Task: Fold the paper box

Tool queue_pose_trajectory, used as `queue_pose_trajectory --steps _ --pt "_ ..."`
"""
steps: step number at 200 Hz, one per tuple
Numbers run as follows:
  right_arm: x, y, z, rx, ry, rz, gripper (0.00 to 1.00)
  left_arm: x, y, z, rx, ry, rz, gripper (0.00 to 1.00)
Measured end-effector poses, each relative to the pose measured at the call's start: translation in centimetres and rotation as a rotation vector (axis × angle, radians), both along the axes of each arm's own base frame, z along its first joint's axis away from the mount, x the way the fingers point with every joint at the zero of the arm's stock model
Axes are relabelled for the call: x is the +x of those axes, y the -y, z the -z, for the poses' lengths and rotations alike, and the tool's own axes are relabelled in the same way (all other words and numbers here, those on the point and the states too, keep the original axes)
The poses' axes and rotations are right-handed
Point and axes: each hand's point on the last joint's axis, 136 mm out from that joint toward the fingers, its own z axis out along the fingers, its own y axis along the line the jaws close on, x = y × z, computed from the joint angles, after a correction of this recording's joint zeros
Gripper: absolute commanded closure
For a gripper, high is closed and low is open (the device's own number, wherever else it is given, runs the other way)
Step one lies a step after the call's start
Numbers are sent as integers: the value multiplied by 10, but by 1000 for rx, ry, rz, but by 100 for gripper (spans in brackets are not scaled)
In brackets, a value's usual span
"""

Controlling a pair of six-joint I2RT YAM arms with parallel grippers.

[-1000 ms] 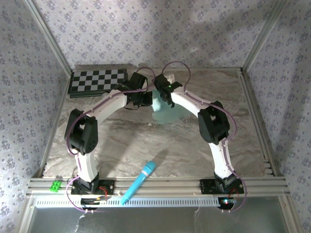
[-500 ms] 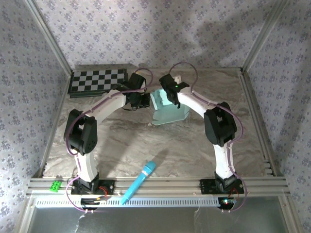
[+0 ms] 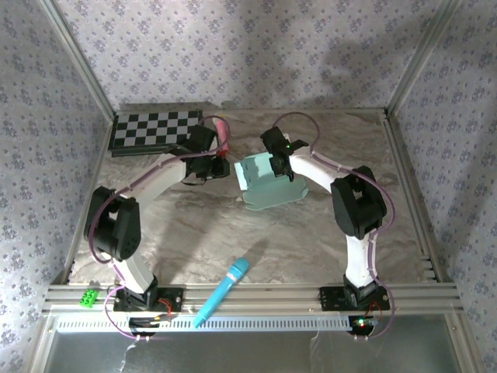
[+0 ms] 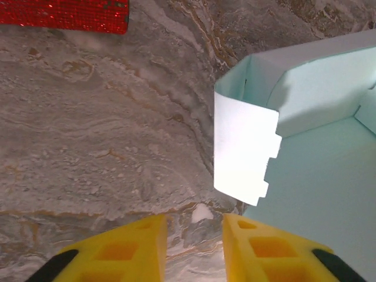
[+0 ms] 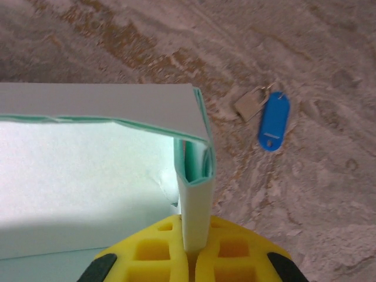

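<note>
Paper box (image 3: 268, 186) lies on the table (image 3: 194, 233) past centre, long axis left-right, open side up.
Right hand (image 5: 189, 249) pinches its wall; left hand (image 4: 194, 235), parted and empty, has backed away leftward.

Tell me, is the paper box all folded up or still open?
Still open, half folded: the paper box has walls standing up, but a side flap sticks out loose.

Left wrist view: right edge cuts off paper box (image 4: 317, 176); top edge cuts off red glittery object (image 4: 64, 13).
</note>
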Motion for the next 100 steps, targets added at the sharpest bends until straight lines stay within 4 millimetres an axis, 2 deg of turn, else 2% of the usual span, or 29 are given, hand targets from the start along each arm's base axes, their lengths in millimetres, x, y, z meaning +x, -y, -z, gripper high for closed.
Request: queue_pose_trajectory --steps 26,63,100 --pt "-6 -4 7 27 -30 -18 94 -11 -4 10 -40 5 26 53" --pt "-11 -11 11 49 -49 -36 94 -28 1 34 -88 -23 65 52" --pt "-13 -18 12 58 -54 -50 94 -19 12 30 -143 23 89 50"
